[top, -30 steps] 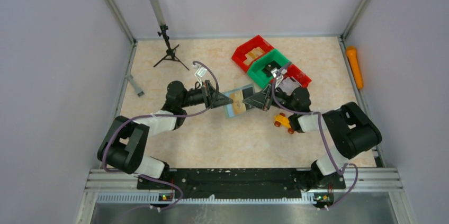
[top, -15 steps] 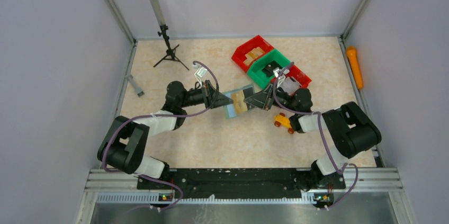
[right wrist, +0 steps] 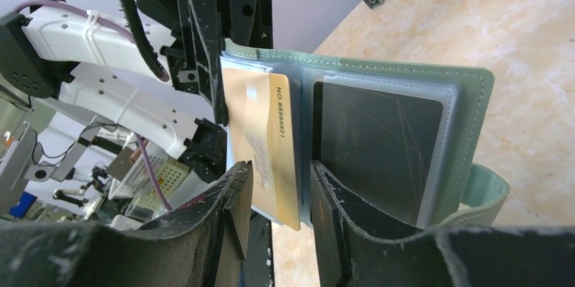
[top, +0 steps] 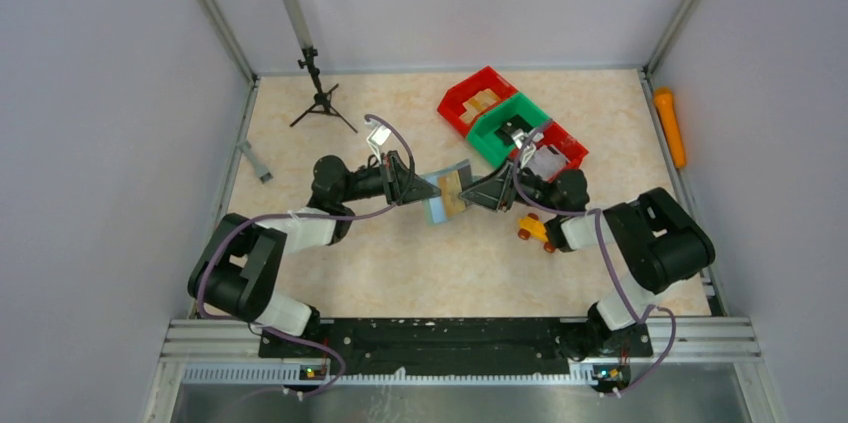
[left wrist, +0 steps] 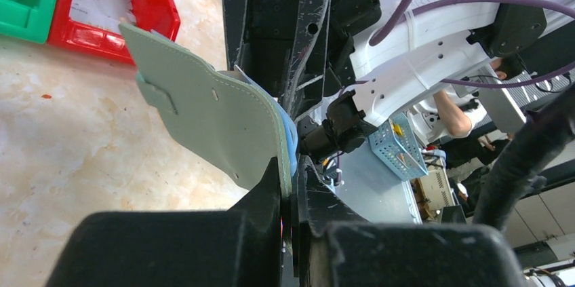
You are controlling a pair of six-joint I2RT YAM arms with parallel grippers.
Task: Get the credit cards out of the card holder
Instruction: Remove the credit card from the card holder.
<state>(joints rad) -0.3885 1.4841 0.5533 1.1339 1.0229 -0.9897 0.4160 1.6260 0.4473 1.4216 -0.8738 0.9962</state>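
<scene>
Pinching card holder [left wrist: 217, 117] with left claw [left wrist: 293, 165]; right claw [right wrist: 279, 171] spread astride credit card [right wrist: 264, 117].

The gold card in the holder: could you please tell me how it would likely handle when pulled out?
Probably stiff: the gold card juts from the holder flat, with straight edges. Its smooth face may slip between the right gripper's open fingers. The clear sleeve might drag, so the soft holder, pinched only by the left gripper, could flex.

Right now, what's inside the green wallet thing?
Inside the open card holder, clear pockets show a gold card and a dark card. Any cards tucked behind those two are covered, so I cannot tell.
</scene>
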